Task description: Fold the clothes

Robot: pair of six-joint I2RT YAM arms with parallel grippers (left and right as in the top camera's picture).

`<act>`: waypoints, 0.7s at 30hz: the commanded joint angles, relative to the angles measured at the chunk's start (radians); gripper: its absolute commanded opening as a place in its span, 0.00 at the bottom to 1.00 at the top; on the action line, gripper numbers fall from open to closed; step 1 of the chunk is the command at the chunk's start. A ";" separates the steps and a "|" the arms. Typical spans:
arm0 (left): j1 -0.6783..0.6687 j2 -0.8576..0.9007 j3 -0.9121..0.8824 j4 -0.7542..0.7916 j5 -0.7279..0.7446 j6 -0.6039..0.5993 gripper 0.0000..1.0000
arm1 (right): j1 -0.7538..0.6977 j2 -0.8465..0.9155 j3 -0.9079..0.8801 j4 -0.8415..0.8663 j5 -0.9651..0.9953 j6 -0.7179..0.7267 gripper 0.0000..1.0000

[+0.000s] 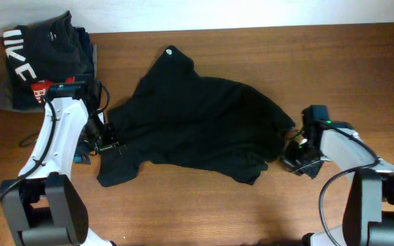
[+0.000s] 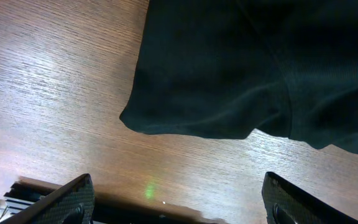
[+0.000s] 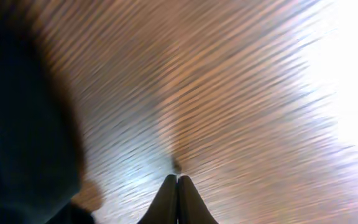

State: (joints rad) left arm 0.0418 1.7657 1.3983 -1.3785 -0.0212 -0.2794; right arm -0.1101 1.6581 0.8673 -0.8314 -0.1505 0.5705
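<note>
soft black garment (image 1: 204, 123) rumpled on grained table (image 1: 183, 205) — left gripper (image 2: 179, 199) spread, right gripper (image 3: 177, 186) closed.

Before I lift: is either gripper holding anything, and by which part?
Nothing. Left gripper is open near the black garment; right gripper is shut, empty.

- Overhead: sharp, evenly lit, the clothes (image 1: 204, 123) reading as near-featureless black.
- Left wrist: crisp, pale glare sweeping the table (image 2: 48, 87).
- Right wrist: grain smeared with blur, top right blown out white.

Right wrist view blurred; black garment (image 2: 247, 68) cropped by left wrist view's edges.
</note>
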 commanded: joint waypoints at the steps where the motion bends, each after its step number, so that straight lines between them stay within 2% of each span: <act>1: 0.002 0.007 -0.007 0.006 0.019 0.019 0.86 | -0.061 0.005 -0.003 -0.012 0.002 -0.044 0.04; 4: 0.002 0.007 -0.007 0.015 0.030 0.019 0.87 | -0.087 0.005 -0.003 -0.030 -0.067 -0.108 0.04; 7: 0.002 0.007 -0.007 0.024 0.034 0.019 0.87 | -0.083 0.004 -0.003 -0.063 -0.179 -0.187 0.16; 9: 0.002 0.007 -0.007 0.027 0.037 0.019 0.87 | -0.070 0.003 -0.003 -0.093 -0.204 -0.214 0.20; 10: 0.002 0.007 -0.007 0.027 0.041 0.019 0.92 | -0.063 0.000 -0.003 -0.106 -0.211 -0.229 0.21; 14: 0.002 0.007 -0.007 0.028 0.052 0.019 0.93 | -0.026 -0.035 -0.003 -0.153 -0.213 -0.245 0.28; 17: 0.002 0.007 -0.007 0.029 0.052 0.019 0.93 | 0.008 -0.081 -0.003 -0.167 -0.214 -0.245 0.38; 21: 0.002 0.007 -0.007 0.029 0.052 0.019 0.93 | 0.069 -0.137 -0.003 -0.179 -0.217 -0.240 0.57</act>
State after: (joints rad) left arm 0.0418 1.7657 1.3983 -1.3518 0.0174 -0.2718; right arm -0.0814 1.5715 0.8673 -1.0061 -0.3477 0.3412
